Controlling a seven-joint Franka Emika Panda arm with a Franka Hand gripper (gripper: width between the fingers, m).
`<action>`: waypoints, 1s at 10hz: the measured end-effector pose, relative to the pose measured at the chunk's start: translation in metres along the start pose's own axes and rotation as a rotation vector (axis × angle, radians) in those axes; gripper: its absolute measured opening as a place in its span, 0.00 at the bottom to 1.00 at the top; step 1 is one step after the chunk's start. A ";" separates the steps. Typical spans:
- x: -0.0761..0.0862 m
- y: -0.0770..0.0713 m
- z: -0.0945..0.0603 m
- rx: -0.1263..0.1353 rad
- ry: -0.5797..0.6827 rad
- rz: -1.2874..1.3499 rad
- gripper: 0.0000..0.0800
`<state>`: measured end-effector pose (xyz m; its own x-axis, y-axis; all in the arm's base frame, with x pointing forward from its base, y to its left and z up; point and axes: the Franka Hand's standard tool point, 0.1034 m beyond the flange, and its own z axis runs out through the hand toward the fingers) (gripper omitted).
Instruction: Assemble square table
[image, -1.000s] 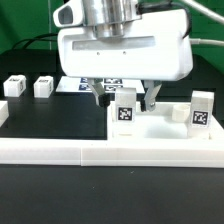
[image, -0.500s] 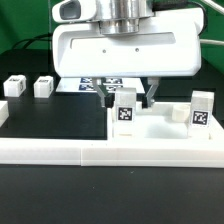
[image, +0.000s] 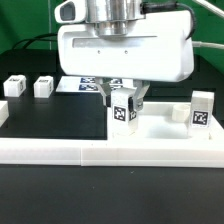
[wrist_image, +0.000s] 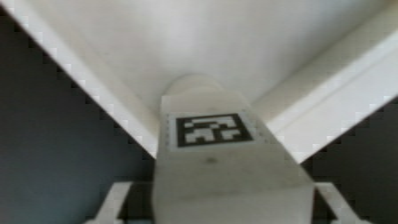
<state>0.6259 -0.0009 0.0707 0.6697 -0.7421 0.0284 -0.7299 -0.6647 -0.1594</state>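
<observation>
The white square tabletop (image: 160, 130) lies at the exterior view's right, against the border rail. One white tagged leg (image: 124, 108) stands upright at its near left corner, another leg (image: 201, 108) at its right. My gripper (image: 123, 98) straddles the left leg, one finger on each side. In the wrist view the leg (wrist_image: 214, 135) fills the space between the fingers (wrist_image: 121, 200); the jaws are closed on it. The tabletop's rimmed corner (wrist_image: 205, 40) lies below it. Two loose legs (image: 14, 86) (image: 43, 87) sit at the far left.
The long white border rail (image: 100, 152) runs along the front. The marker board (image: 88, 84) lies at the back behind the gripper. A further white block (image: 2, 112) shows at the left edge. The table surface is black.
My gripper has closed on the left leg. That leg has twisted in the grip; the other legs and tabletop have not moved.
</observation>
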 end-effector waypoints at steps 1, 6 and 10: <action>0.000 0.002 0.001 0.017 0.006 0.225 0.37; -0.004 0.001 0.001 0.054 -0.054 0.833 0.38; -0.008 0.003 0.002 0.024 -0.075 0.535 0.67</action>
<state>0.6189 0.0037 0.0677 0.2141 -0.9677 -0.1333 -0.9689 -0.1930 -0.1549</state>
